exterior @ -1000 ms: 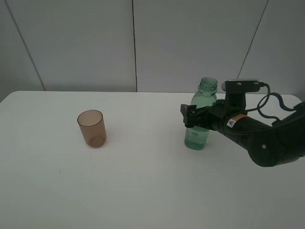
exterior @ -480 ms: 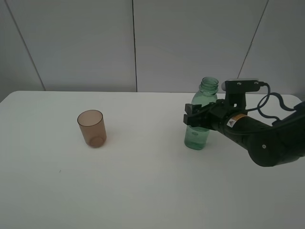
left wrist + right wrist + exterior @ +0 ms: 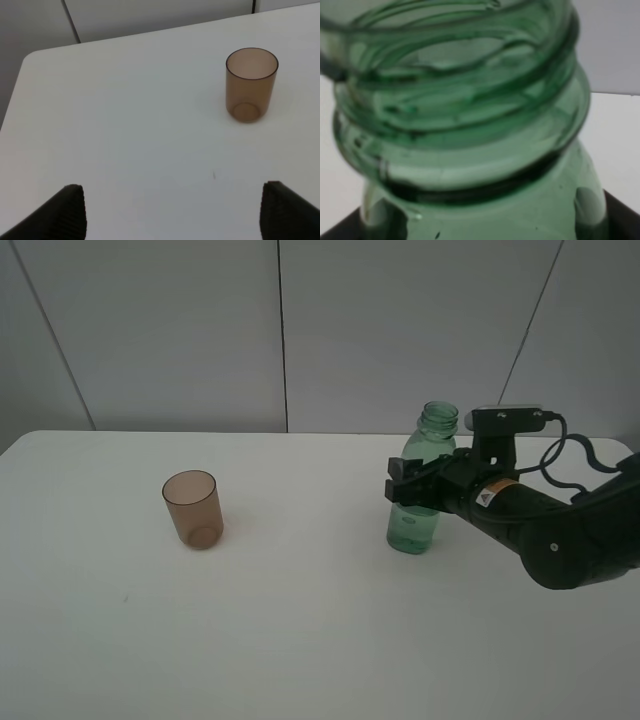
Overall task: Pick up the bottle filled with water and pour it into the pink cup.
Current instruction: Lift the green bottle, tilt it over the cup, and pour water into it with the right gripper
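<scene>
Since the white table point(image 3: 300, 640) sets them well apart, I have the left gripper point(image 3: 177, 212) idle and spread wide, and the right gripper point(image 3: 408, 488) clamped round the belly of the upright bottle point(image 3: 415, 528), its neck free for pouring toward the pink cup point(image 3: 192, 508) standing far left.

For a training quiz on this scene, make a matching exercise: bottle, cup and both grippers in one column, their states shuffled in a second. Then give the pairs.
Things
1. green bottle
2. pink cup
3. left gripper
4. right gripper

States
A. open, nothing between its fingers
B. upright on the table, touched by nothing
C. shut around another thing's middle
D. capless, standing upright, gripped at mid-height

Pairs: 1-D, 2-B, 3-A, 4-C
</scene>
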Tool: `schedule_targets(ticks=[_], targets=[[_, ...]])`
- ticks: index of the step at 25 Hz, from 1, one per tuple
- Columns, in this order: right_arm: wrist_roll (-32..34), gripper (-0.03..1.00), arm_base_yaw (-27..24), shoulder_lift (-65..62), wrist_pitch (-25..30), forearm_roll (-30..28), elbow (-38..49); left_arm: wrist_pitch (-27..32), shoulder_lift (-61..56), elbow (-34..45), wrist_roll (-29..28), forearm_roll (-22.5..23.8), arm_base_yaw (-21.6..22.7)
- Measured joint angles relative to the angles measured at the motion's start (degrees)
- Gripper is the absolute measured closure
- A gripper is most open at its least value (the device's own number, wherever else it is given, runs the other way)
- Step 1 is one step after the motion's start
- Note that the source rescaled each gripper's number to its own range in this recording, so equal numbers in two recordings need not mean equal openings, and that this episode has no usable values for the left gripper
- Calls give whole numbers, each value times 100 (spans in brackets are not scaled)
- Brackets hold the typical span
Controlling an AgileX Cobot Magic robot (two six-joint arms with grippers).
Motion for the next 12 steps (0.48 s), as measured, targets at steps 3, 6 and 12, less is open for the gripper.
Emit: schedule_targets(ticks=[3,6,12], targets=[[-6,91,0,-18,41,-150,0,0,0,0,0,0,0],[-6,91,0,-22,51,-264,0,0,0,0,0,0,0],[-6,96,-5,-232,323,-462,0,0,0,0,0,0,0]])
